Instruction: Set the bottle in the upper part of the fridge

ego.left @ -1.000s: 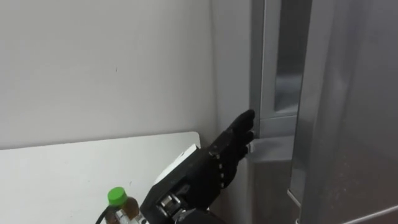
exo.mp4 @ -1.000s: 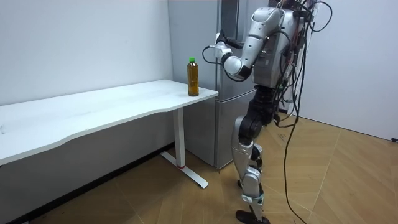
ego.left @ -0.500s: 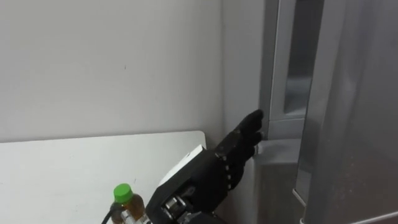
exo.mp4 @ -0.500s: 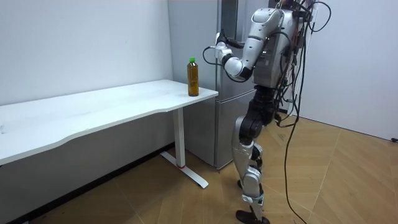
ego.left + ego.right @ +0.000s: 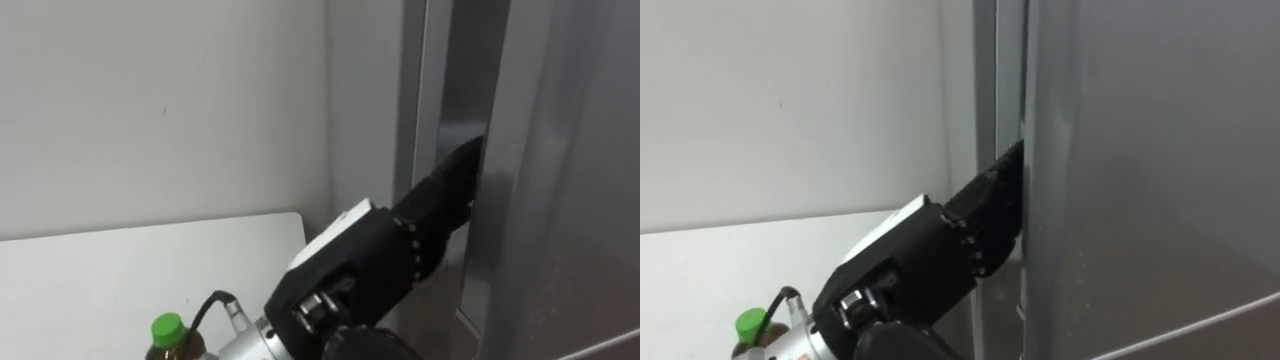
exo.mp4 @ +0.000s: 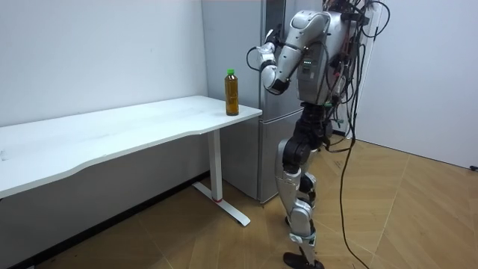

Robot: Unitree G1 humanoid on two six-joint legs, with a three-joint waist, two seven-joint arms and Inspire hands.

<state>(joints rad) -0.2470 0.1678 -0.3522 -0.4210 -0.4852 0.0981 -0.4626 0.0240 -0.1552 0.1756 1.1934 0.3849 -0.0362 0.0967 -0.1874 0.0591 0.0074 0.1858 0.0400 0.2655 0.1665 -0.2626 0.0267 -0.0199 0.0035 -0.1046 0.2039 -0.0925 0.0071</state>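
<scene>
The tall grey steel-fronted fridge (image 5: 560, 200) takes up the right of what I see, its door edge running top to bottom with a dark gap just to its left. I stand close in front of it, at the end of the long white table (image 5: 100, 280) that runs along the plain white wall (image 5: 150, 100) on my left.

My left hand (image 5: 415, 235) is raised to about chest height and reaches forward and up to that door edge. Its black fingers (image 5: 455, 175) are straight and pressed close together, holding nothing. Their tips lie in the dark gap at the door's edge (from my right eye they pass behind the edge, so I cannot tell whether they hook round it).

The clear plastic bottle of amber drink with a green cap (image 5: 167, 332) stands upright on the table, near the corner closest to the fridge. It is low and to the left of my forearm and well apart from my hand, with nothing touching it.
</scene>
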